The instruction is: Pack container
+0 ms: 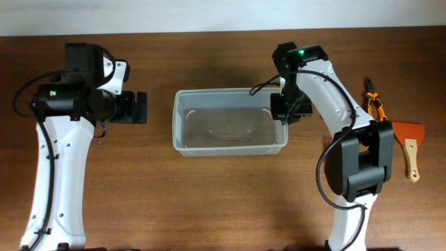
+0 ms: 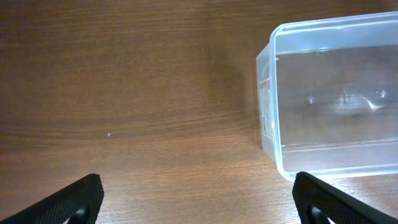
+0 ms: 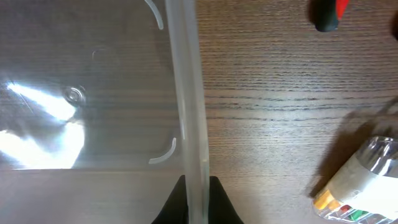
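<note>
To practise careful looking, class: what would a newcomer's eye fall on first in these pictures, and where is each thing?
First, the big clear container, empty, in the middle of the wooden table. The right gripper pinches the container's right wall, while the left gripper hangs open to its left. Near the table's right edge lie orange-handled pliers and a scraper.

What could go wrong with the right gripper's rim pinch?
1. The right gripper pinches only the container's thin rim: may slip or flex the wall.
2. The container is empty; left gripper is open, apart from it: a pull may swing it.
3. A small clear case lies nearby: could get knocked.
</note>
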